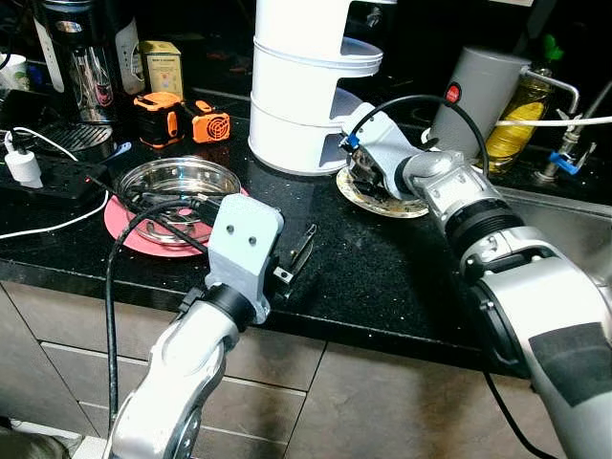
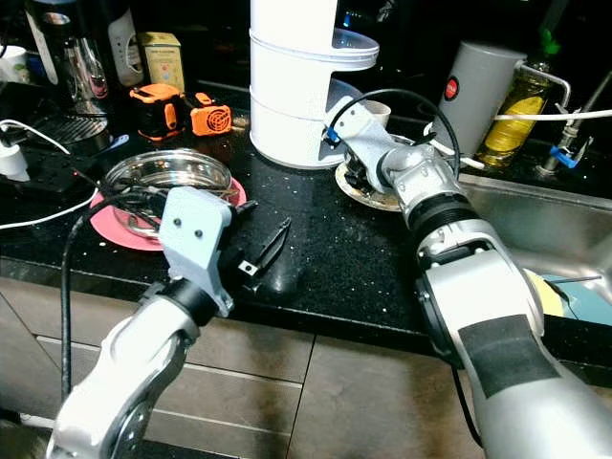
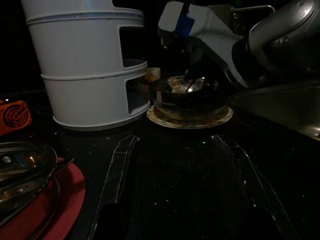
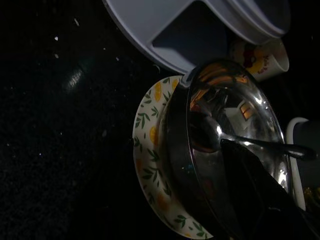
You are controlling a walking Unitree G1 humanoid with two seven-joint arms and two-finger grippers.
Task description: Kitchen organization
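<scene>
The steel bowl sits on the patterned plate on the counter, at about 4 o'clock from the white rack. A spoon lies inside. Your right gripper is at the bowl; I cannot tell its finger state. Judged: the bowl is light, rigid and slick, the plate breakable; take the bowl by its rim. The right wrist view shows the spoon; the left wrist view shows the left gripper spread wide and empty.

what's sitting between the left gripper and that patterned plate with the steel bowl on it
Nothing: the left wrist view shows bare black countertop from the left gripper to the patterned plate.
</scene>
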